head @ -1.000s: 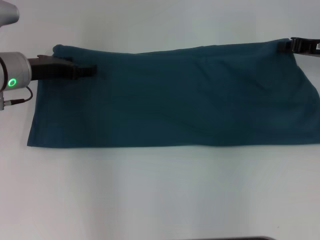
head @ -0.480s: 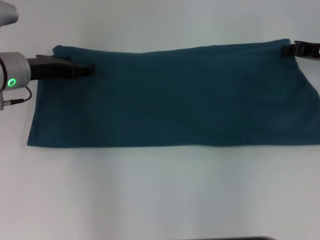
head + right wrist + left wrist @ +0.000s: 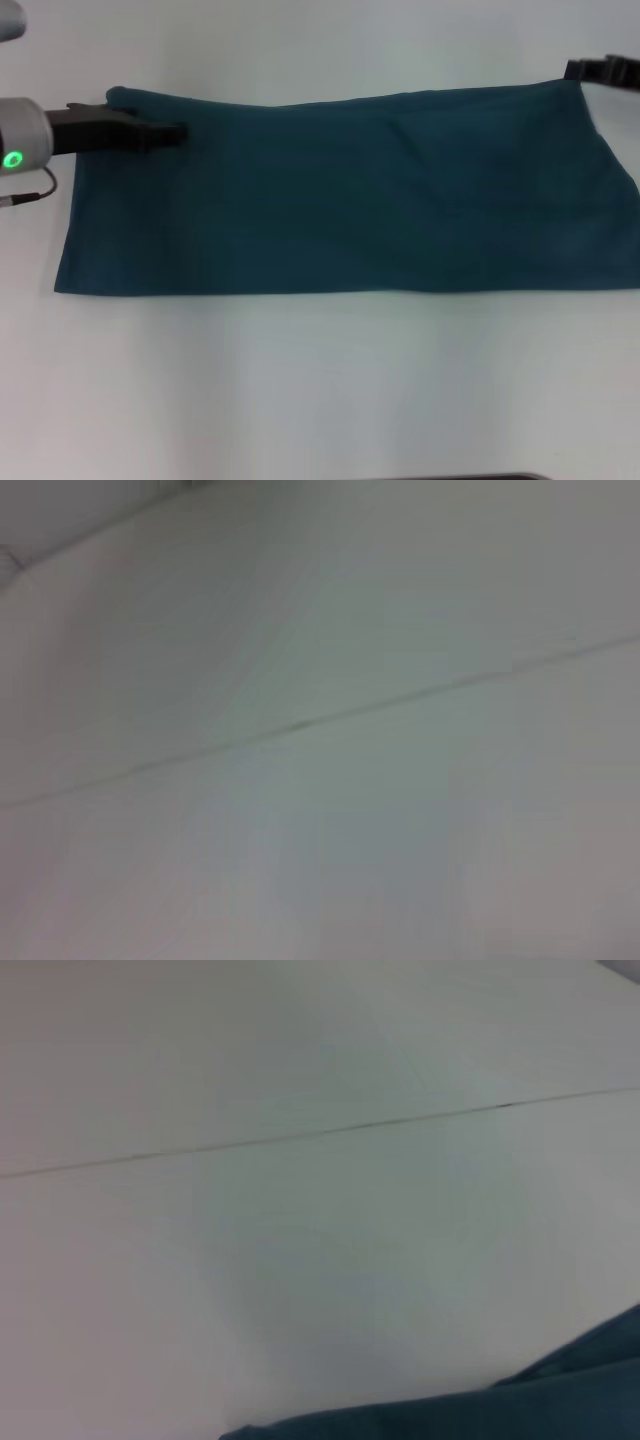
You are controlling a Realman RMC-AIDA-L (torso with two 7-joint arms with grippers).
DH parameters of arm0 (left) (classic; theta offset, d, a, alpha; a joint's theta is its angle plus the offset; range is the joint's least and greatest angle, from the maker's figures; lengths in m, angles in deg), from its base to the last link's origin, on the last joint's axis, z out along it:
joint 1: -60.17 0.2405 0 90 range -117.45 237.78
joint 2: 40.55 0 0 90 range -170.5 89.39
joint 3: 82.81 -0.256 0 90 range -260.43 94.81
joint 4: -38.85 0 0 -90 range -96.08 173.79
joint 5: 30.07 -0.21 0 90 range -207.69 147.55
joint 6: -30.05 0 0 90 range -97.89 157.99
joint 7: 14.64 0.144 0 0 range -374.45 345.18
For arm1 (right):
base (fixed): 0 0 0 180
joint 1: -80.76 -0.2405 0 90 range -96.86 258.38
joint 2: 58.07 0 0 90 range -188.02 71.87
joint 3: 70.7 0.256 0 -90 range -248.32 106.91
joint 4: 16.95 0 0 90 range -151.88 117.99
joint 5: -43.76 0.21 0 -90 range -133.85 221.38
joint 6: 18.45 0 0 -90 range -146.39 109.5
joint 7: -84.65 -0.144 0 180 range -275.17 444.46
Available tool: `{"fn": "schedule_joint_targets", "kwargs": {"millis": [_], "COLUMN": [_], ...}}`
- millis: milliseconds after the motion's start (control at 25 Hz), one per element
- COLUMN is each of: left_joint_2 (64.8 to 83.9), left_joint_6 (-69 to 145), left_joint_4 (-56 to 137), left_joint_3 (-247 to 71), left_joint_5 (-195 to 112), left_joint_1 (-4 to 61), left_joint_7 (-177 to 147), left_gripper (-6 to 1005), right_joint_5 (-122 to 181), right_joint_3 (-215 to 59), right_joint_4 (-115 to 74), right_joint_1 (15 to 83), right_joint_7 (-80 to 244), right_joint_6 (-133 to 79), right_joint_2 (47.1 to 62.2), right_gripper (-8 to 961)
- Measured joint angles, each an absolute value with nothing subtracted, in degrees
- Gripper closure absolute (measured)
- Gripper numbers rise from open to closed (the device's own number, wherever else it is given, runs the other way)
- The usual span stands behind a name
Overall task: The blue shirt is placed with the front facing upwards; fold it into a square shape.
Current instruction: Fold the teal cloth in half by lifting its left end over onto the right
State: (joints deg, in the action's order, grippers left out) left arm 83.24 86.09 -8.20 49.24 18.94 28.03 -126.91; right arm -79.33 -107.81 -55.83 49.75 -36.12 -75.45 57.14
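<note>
Dark teal-blue cotton shirt (image 3: 340,195) lying flat as a long band on white table (image 3: 320,390) | left gripper (image 3: 165,135) moving just above far left corner, jaw state unclear | right gripper (image 3: 590,70) hovering just off far right corner, jaws unreadable

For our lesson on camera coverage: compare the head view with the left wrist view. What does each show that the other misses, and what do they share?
Only the head view shows most of the folded blue shirt as a long band, the left gripper over its far left corner, and the right gripper just off its far right corner. Of the two, only the left wrist view shows a thin dark seam line across the table. Both show the white table and some of the shirt's blue cloth.
</note>
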Motion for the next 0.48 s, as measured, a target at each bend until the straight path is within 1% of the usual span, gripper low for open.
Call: {"fn": "schedule_joint_targets", "kwargs": {"millis": [240, 480], "left_joint_2": [83.42, 83.25], "left_joint_6": [92.6, 98.3], "left_joint_4": [-15.7, -20.4], "left_joint_3": [49.5, 50.1], "left_joint_5": [19.6, 23.3], "left_joint_1": [32.1, 35.8], "left_joint_7": [-129.8, -130.8], "left_gripper": [202, 203], "right_joint_5": [-70.9, -64.8], "right_joint_3": [-107.0, -104.8], "right_joint_4": [-61.0, -61.2], "right_joint_1": [53.6, 55.2], "right_joint_7": [-30.8, -21.4], "right_joint_6": [-83.1, -93.0], "right_joint_2": [57.09, 57.12], "right_gripper": [687, 424]}}
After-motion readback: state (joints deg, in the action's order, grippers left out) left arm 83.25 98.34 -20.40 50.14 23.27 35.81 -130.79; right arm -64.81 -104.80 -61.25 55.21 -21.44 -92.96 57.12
